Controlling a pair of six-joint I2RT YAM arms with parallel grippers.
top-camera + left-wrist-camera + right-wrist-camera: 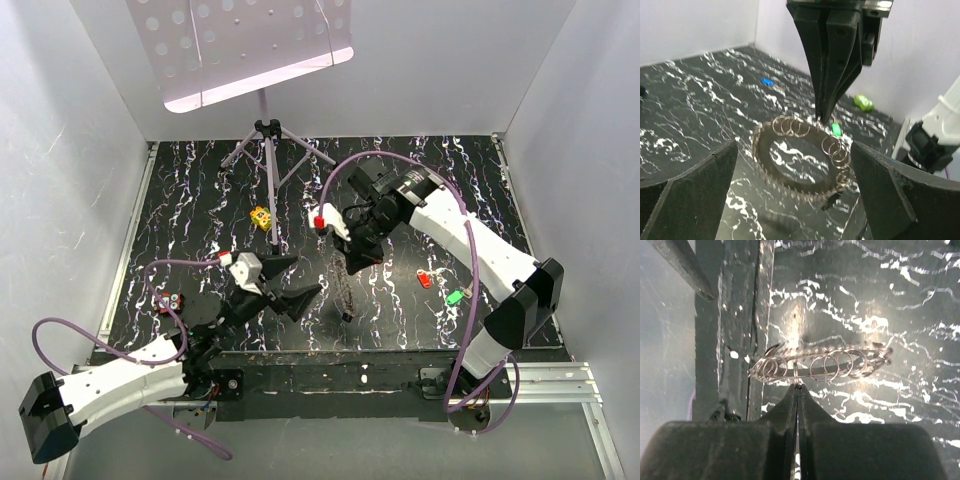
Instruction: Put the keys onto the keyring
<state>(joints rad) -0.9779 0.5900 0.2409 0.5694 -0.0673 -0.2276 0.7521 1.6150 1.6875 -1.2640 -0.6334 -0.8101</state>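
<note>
My right gripper (352,262) is shut on one small split ring of the keyring (345,290), a large twisted-wire loop carrying several small rings, and holds it hanging well above the table. The right wrist view shows my right gripper (798,386) pinching that ring, with the loop (815,362) beyond it. My left gripper (288,283) is open and empty, just left of the loop. In the left wrist view the loop (790,165) lies between the left fingers (690,195). A red key (425,278) and a green key (455,296) lie to the right. A red block lies at the left.
A small yellow dotted block (261,217) sits near a tripod stand (268,140) at the back, which carries a perforated white plate (240,40). White walls enclose the black marbled table (400,170). A blue key (768,81) and a green key (836,129) lie beyond the loop.
</note>
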